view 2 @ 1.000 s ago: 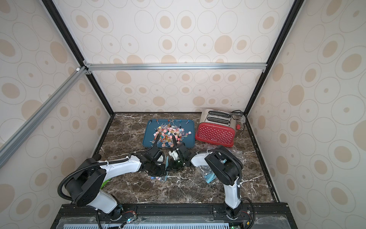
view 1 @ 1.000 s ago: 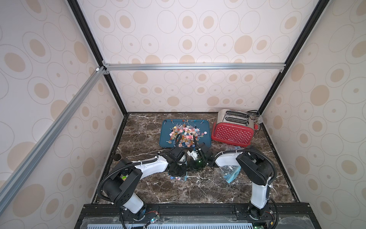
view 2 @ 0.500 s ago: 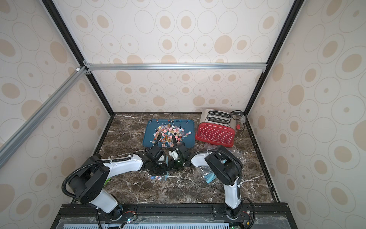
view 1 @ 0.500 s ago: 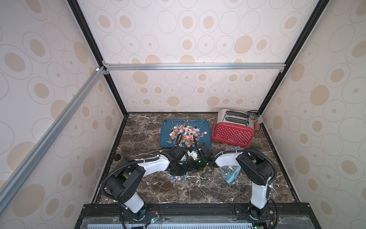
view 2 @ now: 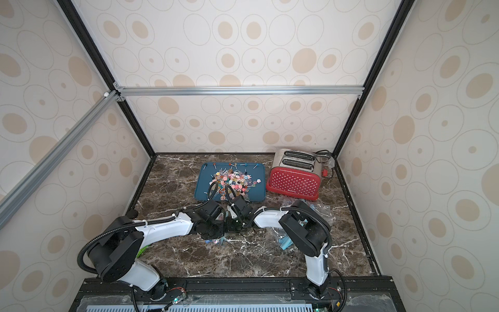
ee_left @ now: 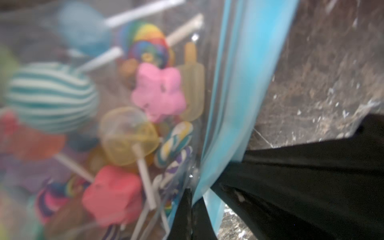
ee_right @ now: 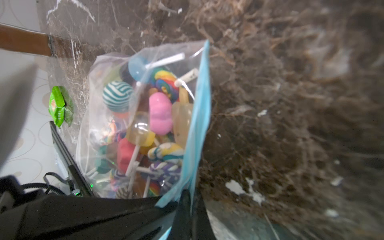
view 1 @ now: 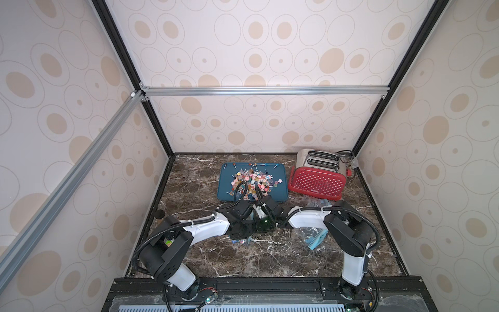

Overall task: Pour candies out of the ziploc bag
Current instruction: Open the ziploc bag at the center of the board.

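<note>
A clear ziploc bag (ee_right: 108, 124) with a blue zip strip (ee_left: 239, 83) holds several candies (ee_right: 160, 112): tiny lollipops and sweets, pink, striped teal, yellow and rainbow (ee_left: 158, 93). My left gripper (ee_left: 191, 195) is shut on the strip's end. My right gripper (ee_right: 190, 197) is shut on the same strip, right beside it. In both top views the two arms meet mid-table, and the bag (view 1: 241, 240) (view 2: 216, 241) peeks out low under the wrists. Many more candies (view 1: 253, 182) lie heaped on a blue tray (view 1: 224, 189) just behind the grippers.
A red toaster (view 1: 317, 181) stands right of the tray, its cord in the back corner. Empty clear bags with blue strips (view 1: 314, 237) lie under the right arm. A green wrapper (ee_right: 59, 106) sits by the left arm's base. Walls close three sides.
The left gripper's jaws have closed on the bag's blue strip. Its forearm shifted slightly back from the middle. The right wrist has tilted and shifted slightly toward the left gripper, and the bag has stayed about in place.
</note>
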